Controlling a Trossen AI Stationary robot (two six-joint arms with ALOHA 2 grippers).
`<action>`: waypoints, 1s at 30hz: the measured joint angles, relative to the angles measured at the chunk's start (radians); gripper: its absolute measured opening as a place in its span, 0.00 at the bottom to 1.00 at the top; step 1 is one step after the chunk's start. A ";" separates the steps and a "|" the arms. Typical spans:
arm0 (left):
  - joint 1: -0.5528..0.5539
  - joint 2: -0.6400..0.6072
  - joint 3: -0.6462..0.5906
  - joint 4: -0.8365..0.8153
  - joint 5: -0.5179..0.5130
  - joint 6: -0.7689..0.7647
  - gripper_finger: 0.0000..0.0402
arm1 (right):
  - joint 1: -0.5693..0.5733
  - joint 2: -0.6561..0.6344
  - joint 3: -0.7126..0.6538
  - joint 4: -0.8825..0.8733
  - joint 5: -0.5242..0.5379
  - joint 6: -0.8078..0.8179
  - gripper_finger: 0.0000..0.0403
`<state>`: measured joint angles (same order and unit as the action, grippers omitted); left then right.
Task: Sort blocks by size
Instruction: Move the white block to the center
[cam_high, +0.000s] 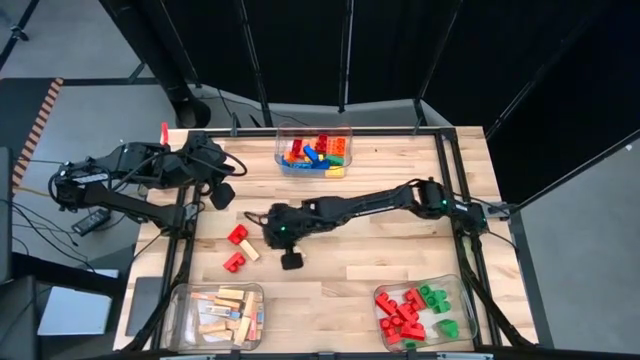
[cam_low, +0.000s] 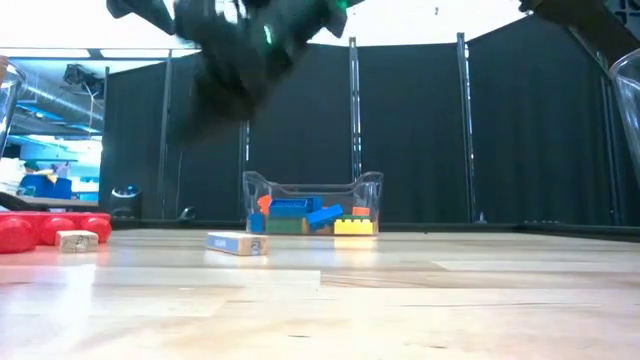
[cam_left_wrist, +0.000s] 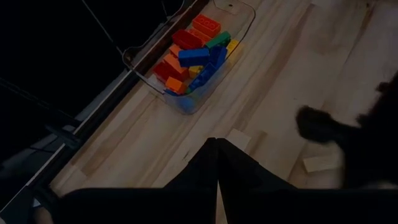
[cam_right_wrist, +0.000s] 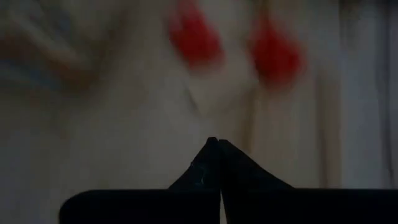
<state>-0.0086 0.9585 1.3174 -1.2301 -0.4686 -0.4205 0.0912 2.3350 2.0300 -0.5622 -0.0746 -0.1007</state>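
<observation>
1. The right gripper hangs over the middle of the pale wooden surface, fingers pressed together, holding nothing.
2. Just beside it lie two red studded plastic bricks and a pale tan wooden bar.
3. The left gripper waits near the surface's left edge, likewise closed and empty.
4. Other blocks fill three clear plastic bins.
</observation>
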 joint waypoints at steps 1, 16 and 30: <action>0.000 0.000 0.000 0.000 0.000 0.002 0.03 | -0.002 -0.004 0.004 0.066 -0.052 -0.012 0.01; 0.000 0.000 -0.029 0.007 0.000 -0.001 0.03 | -0.024 0.207 0.055 0.448 -0.249 0.077 0.01; 0.000 0.000 -0.179 0.009 -0.001 -0.032 0.03 | -0.035 0.232 0.065 0.520 -0.269 0.100 0.01</action>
<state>-0.0084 0.9585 1.1389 -1.2209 -0.4698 -0.4530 0.0566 2.5671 2.0945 -0.0425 -0.3431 -0.0010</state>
